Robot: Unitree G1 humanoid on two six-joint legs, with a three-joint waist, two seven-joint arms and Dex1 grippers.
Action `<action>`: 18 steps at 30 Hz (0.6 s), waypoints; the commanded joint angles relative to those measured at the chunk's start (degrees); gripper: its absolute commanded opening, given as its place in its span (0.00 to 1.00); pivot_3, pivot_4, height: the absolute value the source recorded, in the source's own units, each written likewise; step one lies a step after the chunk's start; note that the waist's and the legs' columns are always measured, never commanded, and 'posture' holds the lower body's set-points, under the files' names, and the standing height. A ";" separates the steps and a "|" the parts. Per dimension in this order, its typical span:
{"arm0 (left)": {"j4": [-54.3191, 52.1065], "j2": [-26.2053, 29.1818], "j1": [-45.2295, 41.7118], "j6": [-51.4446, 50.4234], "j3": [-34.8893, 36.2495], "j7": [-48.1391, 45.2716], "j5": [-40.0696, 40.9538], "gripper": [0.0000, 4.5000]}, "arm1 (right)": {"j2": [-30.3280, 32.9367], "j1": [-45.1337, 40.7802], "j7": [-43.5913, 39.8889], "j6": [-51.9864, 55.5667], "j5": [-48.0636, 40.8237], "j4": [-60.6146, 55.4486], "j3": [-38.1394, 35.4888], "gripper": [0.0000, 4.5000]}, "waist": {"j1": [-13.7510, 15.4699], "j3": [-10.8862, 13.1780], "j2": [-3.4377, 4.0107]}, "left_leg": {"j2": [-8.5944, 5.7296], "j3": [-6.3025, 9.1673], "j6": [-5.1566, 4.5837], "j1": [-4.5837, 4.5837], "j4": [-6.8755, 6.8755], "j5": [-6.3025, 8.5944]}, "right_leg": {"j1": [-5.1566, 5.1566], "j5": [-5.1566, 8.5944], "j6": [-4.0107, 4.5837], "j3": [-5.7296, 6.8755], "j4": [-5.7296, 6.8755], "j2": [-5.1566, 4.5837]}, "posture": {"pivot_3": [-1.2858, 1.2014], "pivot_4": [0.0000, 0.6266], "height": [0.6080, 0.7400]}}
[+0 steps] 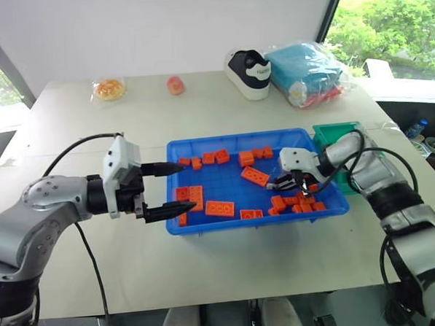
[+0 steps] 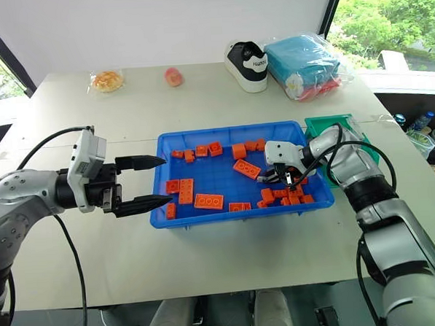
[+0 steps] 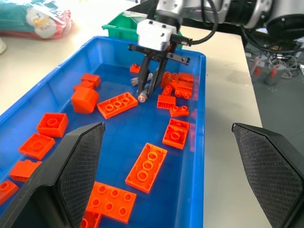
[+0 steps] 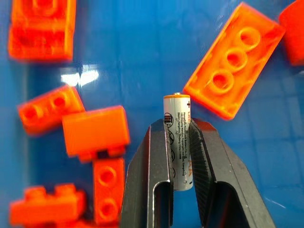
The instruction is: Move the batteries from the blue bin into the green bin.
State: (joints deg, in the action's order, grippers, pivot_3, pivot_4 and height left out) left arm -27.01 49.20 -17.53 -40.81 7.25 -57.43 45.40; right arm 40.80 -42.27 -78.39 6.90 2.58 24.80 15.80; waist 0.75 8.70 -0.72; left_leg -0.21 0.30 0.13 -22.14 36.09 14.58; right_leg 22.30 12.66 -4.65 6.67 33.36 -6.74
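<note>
The blue bin (image 1: 257,222) sits mid-table, strewn with orange bricks (image 1: 220,208). My right gripper (image 4: 176,124) reaches down into the bin's right part and is shut on a battery (image 4: 176,111), a slim pale cylinder standing out past the fingertips, just above the blue floor. In the left wrist view the same gripper (image 3: 145,92) holds the battery (image 3: 142,96) tilted among bricks. The green bin (image 1: 332,131) stands against the blue bin's right end, behind my right forearm. My left gripper (image 1: 178,185) hovers open at the blue bin's left rim, holding nothing.
At the far side of the table lie a black-and-white shoe (image 1: 249,74), a teal bagged bundle (image 1: 304,71), a small snack bag (image 1: 109,88) and a pink round item (image 1: 175,85). A cable loops over my right forearm.
</note>
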 commanded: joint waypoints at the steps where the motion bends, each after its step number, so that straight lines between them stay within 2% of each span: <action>1: -0.32 -0.26 -0.78 1.37 -0.13 -0.71 -0.28 1.00 | 2.67 1.30 7.58 13.83 -3.94 -13.93 -9.63 0.01 | 0.07 0.01 0.02 | 0.00 0.00 0.00 -0.03 0.00 0.00 | 0.02 0.00 0.00 0.00 0.00 -0.01 | 0.52 0.24 0.89; 4: -0.18 -0.48 -0.26 1.67 -0.26 -1.06 -0.44 1.00 | 4.76 3.34 14.68 22.37 -4.67 -20.35 -16.42 0.01 | 0.18 0.00 0.01 | 0.00 0.01 0.00 -0.02 -0.01 0.00 | 0.03 0.00 0.00 0.00 0.00 -0.01 | 0.52 0.24 0.89; 7: 0.33 -0.89 -0.29 2.04 -0.75 -1.38 -0.84 1.00 | 8.28 5.25 19.49 26.49 -4.55 -22.65 -21.61 0.01 | 0.39 -0.02 -0.02 | -0.02 -0.02 0.00 -0.03 0.01 0.01 | 0.02 0.03 0.04 0.01 -0.03 -0.03 | 0.52 0.24 0.89; 13: 2.71 -1.69 -2.51 3.04 -2.46 -2.72 -1.86 1.00 | 14.98 7.85 24.62 27.61 -1.91 -19.62 -23.00 0.01 | 0.01 -0.02 -0.03 | -0.01 -0.07 -0.01 -0.04 -0.04 0.01 | 0.06 0.12 0.19 0.00 -0.02 -0.03 | 0.52 0.24 0.89; 18: 4.91 -2.51 -5.03 3.79 -3.83 -3.69 -2.99 1.00 | 16.24 9.54 25.25 25.95 -1.27 -19.66 -20.57 0.55 | -0.05 -0.03 -0.02 | 0.00 -0.15 -0.02 -0.03 -0.02 0.01 | 0.05 0.11 0.18 0.00 -0.02 -0.02 | 0.52 0.24 0.89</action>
State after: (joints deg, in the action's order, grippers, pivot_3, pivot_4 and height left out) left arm -21.96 46.83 -21.37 -38.13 3.29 -60.53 42.78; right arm 55.89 -31.98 -53.66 34.16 1.05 6.46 -4.63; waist 0.70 8.67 -0.73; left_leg -0.21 0.16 0.11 -22.17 36.06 14.59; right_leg 22.36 12.77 -4.47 6.67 33.35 -6.76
